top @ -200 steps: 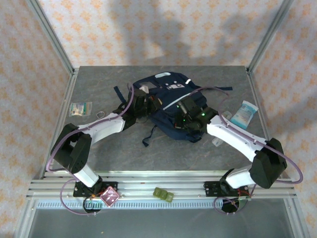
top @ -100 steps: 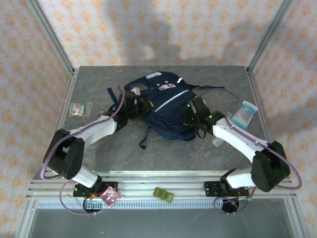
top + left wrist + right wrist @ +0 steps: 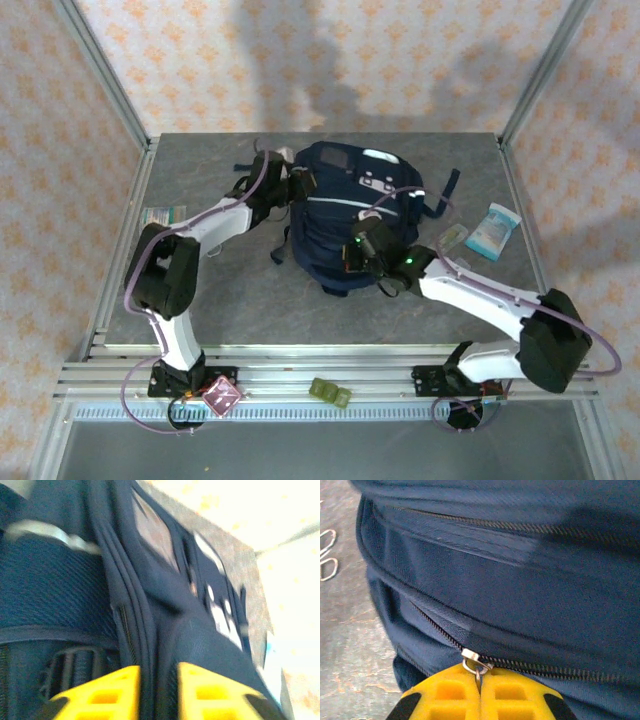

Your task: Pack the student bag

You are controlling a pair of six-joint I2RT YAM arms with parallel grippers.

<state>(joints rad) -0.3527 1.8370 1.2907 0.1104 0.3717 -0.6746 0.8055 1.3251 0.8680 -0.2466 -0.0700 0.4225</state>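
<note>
- Toward the far middle of the grey tabletop (image 3: pixel 220 290) lies the large navy-blue fabric backpack (image 3: pixel 345 215) with a white stripe, its near edge hidden under the right arm.
- The left wrist view is blurred and crops the backpack (image 3: pixel 65 595). The left jaws stand parted astride a fabric ridge at its left side; I cannot tell whether they pinch it.
- The right jaws are clenched on the silver zipper pull (image 3: pixel 472 660) at the backpack's near side.

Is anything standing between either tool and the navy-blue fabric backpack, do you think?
Nothing visible does: the right tool is shut on the metal zipper pull of the navy-blue fabric backpack, and the left tool straddles a fold of it.
</note>
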